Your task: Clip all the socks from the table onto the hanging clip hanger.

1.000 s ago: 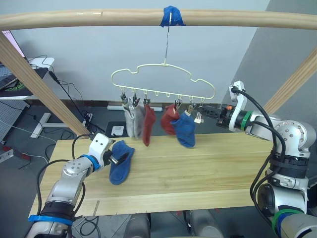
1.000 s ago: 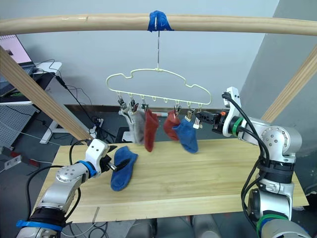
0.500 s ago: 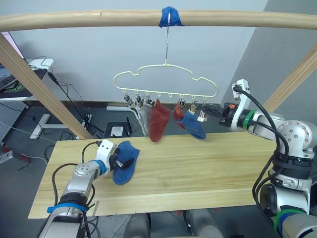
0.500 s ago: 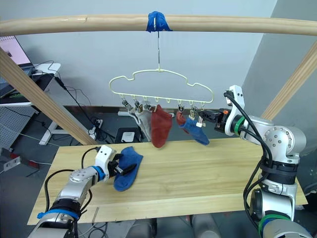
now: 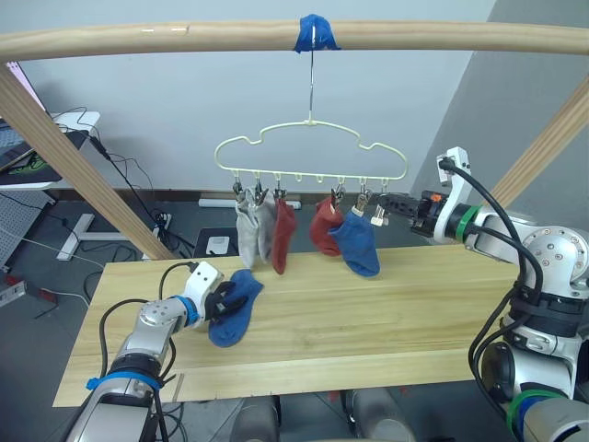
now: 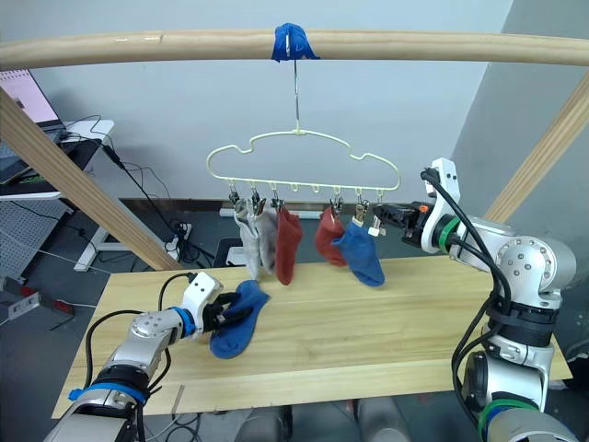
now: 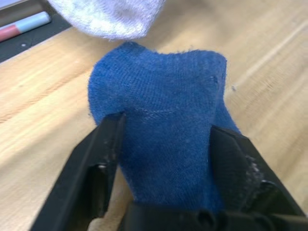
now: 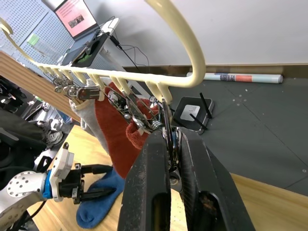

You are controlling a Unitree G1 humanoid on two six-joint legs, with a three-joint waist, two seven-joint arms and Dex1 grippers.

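Note:
My left gripper [image 5: 218, 301] is closing on a blue sock [image 5: 236, 310] that lies on the left part of the table [image 5: 386, 313]; the left wrist view has the sock [image 7: 159, 82] between both fingers [image 7: 103, 149]. The pale-yellow clip hanger [image 5: 313, 147] hangs from the top pole. Grey socks [image 5: 247, 230], two rust-red socks [image 5: 283, 235] [image 5: 324, 226] and a blue sock [image 5: 357, 244] hang from its clips. My right gripper [image 5: 383, 204] is at the hanger's right end, shut on the last metal clip [image 8: 165, 115].
A round wooden pole [image 5: 184, 37] runs across the top, with blue tape [image 5: 313, 30] holding the hanger's hook. Slanted poles [image 5: 64, 157] [image 5: 543, 152] flank the table on both sides. Behind, the floor holds cables and a desk [image 5: 55, 138].
The hanger and its socks swung rightward half a second ago and have swung back to hang straighter. My left gripper has shifted slightly right toward the blue sock. The right gripper stays on the clip.

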